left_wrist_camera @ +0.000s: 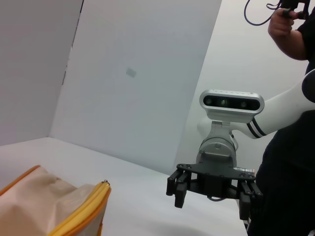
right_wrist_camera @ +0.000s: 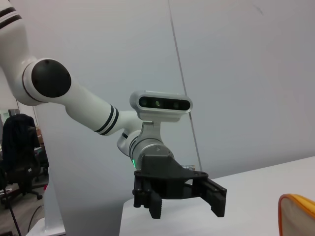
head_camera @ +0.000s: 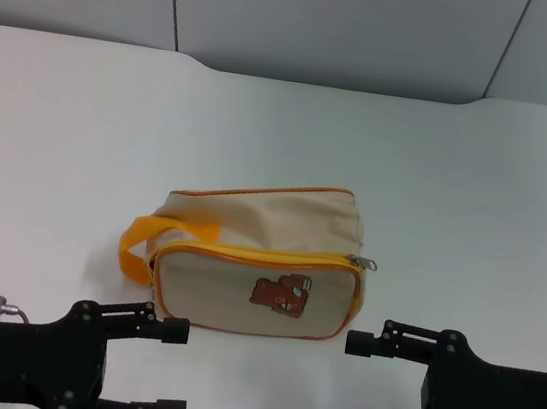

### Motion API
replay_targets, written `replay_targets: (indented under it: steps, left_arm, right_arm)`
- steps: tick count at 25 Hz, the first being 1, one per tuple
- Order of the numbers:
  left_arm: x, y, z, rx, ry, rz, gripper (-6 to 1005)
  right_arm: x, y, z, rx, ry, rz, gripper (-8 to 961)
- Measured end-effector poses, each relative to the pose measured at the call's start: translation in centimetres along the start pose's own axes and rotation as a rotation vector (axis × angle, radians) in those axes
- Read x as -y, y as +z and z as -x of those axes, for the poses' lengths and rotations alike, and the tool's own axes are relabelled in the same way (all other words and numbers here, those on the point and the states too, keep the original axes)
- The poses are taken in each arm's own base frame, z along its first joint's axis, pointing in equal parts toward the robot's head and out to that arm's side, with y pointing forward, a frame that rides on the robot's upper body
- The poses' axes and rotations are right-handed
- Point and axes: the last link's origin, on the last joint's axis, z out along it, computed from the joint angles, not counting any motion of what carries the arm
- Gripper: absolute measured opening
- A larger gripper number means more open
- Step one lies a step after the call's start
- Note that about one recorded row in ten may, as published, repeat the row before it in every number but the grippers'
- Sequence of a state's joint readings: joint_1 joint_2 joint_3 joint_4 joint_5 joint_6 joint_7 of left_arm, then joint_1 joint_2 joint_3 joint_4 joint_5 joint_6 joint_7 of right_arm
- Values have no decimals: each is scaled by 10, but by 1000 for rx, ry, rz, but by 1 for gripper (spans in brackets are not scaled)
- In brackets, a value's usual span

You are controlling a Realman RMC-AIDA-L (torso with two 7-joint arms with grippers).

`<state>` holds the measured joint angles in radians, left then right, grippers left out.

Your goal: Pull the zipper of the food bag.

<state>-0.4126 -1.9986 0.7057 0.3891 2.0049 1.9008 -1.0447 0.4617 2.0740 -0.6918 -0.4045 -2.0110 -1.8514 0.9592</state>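
- Currently, the food bag (head_camera: 261, 263) is seen lying on the white table (head_camera: 61, 136), just ahead of both grippers, its bear patch (head_camera: 283, 295) turned toward the robot.
- Along the top front edge, the zipper (head_camera: 257, 254) is run as a thin orange-yellow line, and its small silver pull tab (head_camera: 363, 263) is found at the bag's right corner; the zip appears closed.
- Near the view's lower edge, the left gripper (head_camera: 169, 370) is held with its fingers spread apart and nothing between them; the right gripper (head_camera: 363, 386) is likewise spread and empty.
- Judged from this layout, the tab is best pinched by the right gripper, with the bag steadied by the left near the strap loop (head_camera: 148, 238), so the soft body is not dragged.
- Beige woven fabric, boxy and slightly slumped, is edged with smooth piping; the tab is tiny and metallic, so a precise fingertip pinch is called for.
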Motion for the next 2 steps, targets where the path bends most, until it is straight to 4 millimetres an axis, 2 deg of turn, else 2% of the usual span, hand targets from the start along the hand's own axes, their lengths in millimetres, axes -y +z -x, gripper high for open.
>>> replay_targets:
  steps: [2]
  left_arm:
    - [0,0,0,0,1,-1,812]
  right_arm:
    - [0,0,0,0,0,0,752]
